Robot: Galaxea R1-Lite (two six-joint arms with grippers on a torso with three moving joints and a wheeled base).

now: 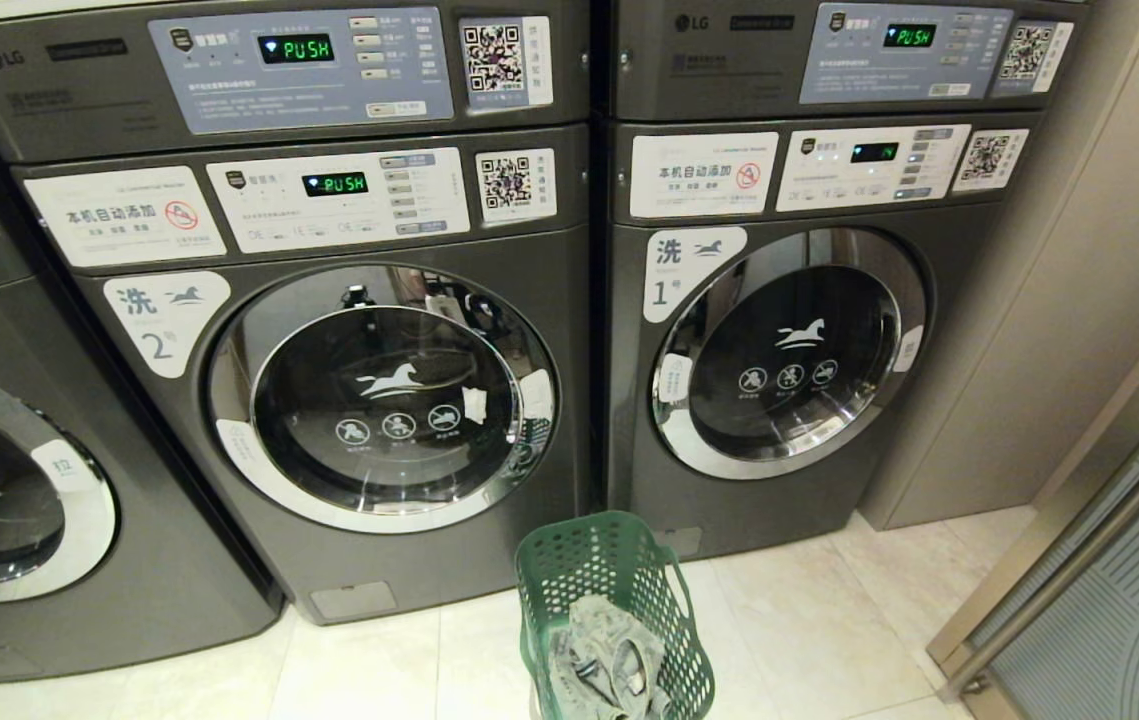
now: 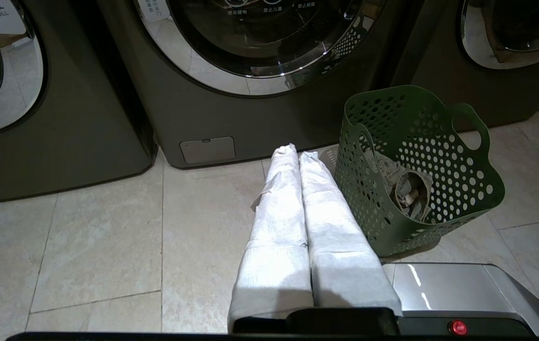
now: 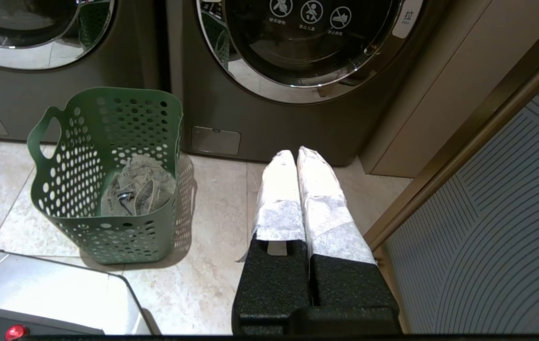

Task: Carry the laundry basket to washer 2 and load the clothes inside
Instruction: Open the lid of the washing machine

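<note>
Beside laundry basket (image 2: pixel 420 170), left gripper (image 2: pixel 297 154), pressed together

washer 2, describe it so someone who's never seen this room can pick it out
Along the wall stands a row of dark grey front-loading machines with chrome-ringed round glass doors. Washer 2 is the one just left of the green laundry basket on the floor tiles, door closed. Its white label beside the door shows a horse and "2", whereas the neighbour on the right reads "1".
</note>
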